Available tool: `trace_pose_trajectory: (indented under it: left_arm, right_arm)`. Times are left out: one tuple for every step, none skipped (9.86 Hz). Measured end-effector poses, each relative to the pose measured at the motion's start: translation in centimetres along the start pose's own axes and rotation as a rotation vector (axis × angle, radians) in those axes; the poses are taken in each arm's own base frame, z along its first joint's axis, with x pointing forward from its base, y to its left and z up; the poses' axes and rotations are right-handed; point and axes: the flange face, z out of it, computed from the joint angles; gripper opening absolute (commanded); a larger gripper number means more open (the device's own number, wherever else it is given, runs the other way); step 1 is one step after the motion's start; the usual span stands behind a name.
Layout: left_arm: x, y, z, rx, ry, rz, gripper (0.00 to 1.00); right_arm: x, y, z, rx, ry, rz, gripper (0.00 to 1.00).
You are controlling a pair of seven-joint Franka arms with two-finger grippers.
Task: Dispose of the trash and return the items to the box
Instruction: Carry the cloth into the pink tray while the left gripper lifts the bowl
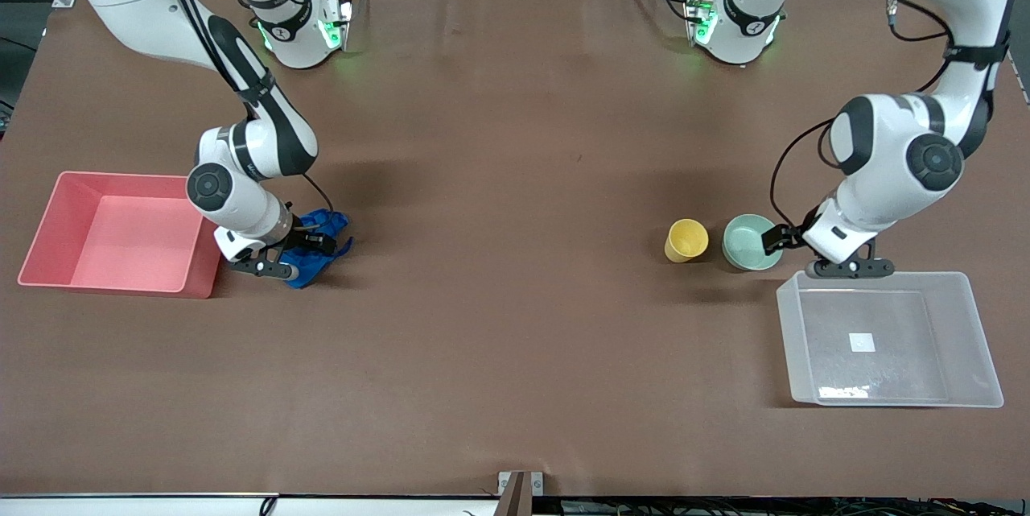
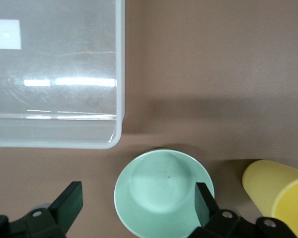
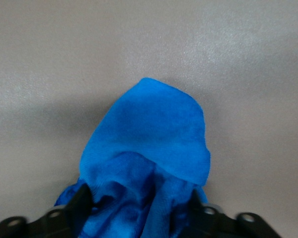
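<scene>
Clear box [image 1: 962, 339] nearest, blue trash [image 3: 149, 163] between right gripper [image 3: 141, 210] fingers [image 3: 82, 201]

The right gripper [image 1: 283, 252] covers part of the blue trash [image 1: 318, 246] in the front view. In the left wrist view, the clear box [image 2: 116, 74] and yellow cup [image 2: 275, 193] run off frame; the mint-green bowl [image 2: 161, 191] seems clipped too.

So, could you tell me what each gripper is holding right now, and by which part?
The right gripper is closing on the blue trash at its bunched middle. The left gripper holds nothing: it is open, with one finger above the mint-green bowl.
</scene>
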Motion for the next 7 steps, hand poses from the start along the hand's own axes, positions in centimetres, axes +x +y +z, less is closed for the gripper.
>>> trace_pose_trajectory:
  left_arm:
    - [-0.1, -0.1, 1.5, 0.0, -0.015, 0.002, 0.98]
    - [-0.2, -0.1, 2.9, -0.001, -0.032, 0.002, 0.98]
    - [-0.4, -0.2, 4.2, -0.001, -0.048, 0.002, 0.96]
    - [-0.6, -0.2, 5.4, -0.001, -0.062, 0.004, 0.93]
    - [-0.7, -0.2, 6.4, -0.002, -0.071, 0.011, 0.77]
    - [-0.8, -0.3, 7.1, -0.002, -0.072, 0.016, 0.37]
    - [-0.8, -0.6, 7.7, -0.003, -0.07, 0.014, 0.16]
  right_arm:
    - [0.0, 0.0, 0.0, 0.0, 0.0, 0.002, 0.01]
    - [0.0, 0.1, 0.0, 0.0, 0.0, 0.011, 0.01]
    - [0.1, 0.1, -0.1, 0.001, 0.003, 0.023, 0.01]
    - [0.4, 0.0, -0.4, 0.002, 0.007, 0.037, 0.01]
    - [0.7, -0.1, -0.9, -0.004, -0.006, 0.046, 0.01]
    - [1.3, -0.4, -2.2, -0.02, -0.045, 0.045, 0.01]
    - [2.1, -1.2, -5.2, -0.043, -0.095, 0.042, 0.01]
